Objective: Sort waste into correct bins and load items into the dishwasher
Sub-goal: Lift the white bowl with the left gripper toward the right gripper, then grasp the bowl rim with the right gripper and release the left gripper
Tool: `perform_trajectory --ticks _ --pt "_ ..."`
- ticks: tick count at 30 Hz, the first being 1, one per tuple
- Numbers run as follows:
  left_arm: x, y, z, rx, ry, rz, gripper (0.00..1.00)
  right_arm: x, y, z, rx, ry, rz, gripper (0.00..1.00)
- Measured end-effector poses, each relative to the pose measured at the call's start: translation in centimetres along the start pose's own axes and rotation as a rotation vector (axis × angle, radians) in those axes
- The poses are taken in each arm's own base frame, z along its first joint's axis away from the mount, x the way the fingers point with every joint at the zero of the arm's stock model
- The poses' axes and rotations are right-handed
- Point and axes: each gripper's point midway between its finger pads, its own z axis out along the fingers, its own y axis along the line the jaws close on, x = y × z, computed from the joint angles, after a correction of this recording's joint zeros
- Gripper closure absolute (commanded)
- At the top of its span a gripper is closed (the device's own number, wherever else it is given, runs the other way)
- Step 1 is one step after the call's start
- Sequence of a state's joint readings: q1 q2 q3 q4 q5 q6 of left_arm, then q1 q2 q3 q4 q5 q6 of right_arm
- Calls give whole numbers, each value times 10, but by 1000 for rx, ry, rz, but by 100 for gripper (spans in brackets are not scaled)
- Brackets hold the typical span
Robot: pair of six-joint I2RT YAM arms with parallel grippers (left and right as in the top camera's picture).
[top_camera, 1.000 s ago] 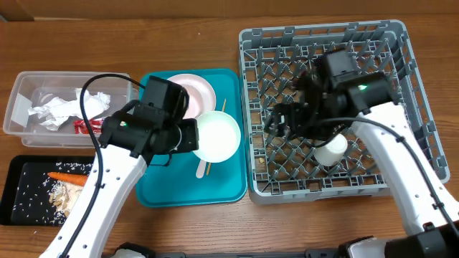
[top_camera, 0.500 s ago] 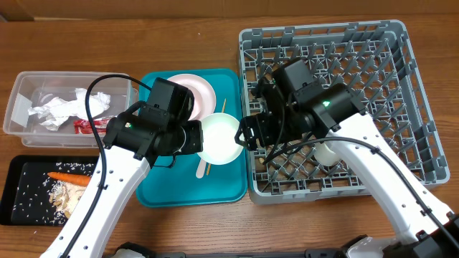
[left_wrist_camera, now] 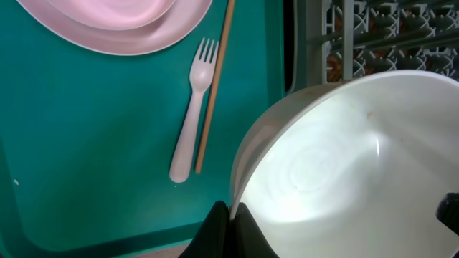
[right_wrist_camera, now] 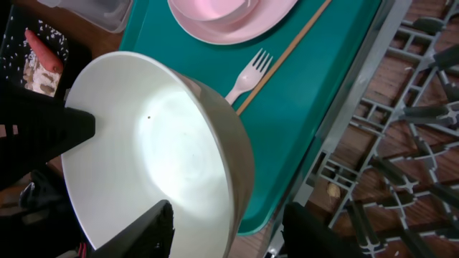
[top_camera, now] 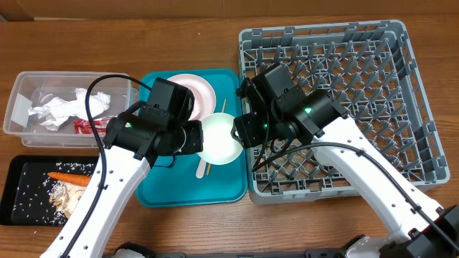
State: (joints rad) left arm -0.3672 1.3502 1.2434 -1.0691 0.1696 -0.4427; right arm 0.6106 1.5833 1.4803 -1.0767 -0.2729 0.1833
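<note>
While the left gripper (left_wrist_camera: 228, 223) is pressed together on the near rim of the bowl (left_wrist_camera: 337, 165), pinching the thin white wall between its dark fingers, the right gripper (right_wrist_camera: 229, 218) stands spread across the opposite rim. One of its fingers (right_wrist_camera: 154, 233) is inside the bowl and the other outside, and a strip of teal shows between the outer finger and the wall.

From overhead the bowl (top_camera: 219, 140) sits between the two grippers, over the right side of the tray (top_camera: 165, 190), close to the left wall of the rack (top_camera: 401, 43). Under and beside the bowl on the tray lie the fork (left_wrist_camera: 192, 122) and a chopstick (left_wrist_camera: 215, 79), side by side and nearly parallel. The pink plate (top_camera: 197, 92) rests at the tray's far end.

Left of the tray, the tub (top_camera: 21, 107) holds crumpled napkins (top_camera: 57, 111) and the red wrapper (top_camera: 90, 127). In front of the tub, the black tray (top_camera: 29, 172) carries the carrot (top_camera: 68, 177), beige scraps (top_camera: 68, 195) and scattered rice.
</note>
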Motion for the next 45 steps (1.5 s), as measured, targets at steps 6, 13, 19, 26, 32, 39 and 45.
perform_trajectory --ticks 6,13,19,26,32,39,45 --pt "-4 -2 0 8 -16 3 96 -1 0 0 0 -3 0 54" --pt "-5 -2 0 10 -20 4 96 -1 0 0 1 -4 0 58" --pt "-6 -3 0 12 -24 4 96 1 -2 6 1 0 4 58" --pt "-6 -4 0 15 -25 5 96 1 -4 11 1 -9 7 75" --pt "-6 -4 0 15 -24 4 96 0 -7 11 15 -13 18 87" --pt "-4 -9 -2 36 -18 8 91 1 -18 16 68 -7 33 96" --pt "-5 -13 -3 58 -19 10 75 2 -15 17 51 -3 29 96"
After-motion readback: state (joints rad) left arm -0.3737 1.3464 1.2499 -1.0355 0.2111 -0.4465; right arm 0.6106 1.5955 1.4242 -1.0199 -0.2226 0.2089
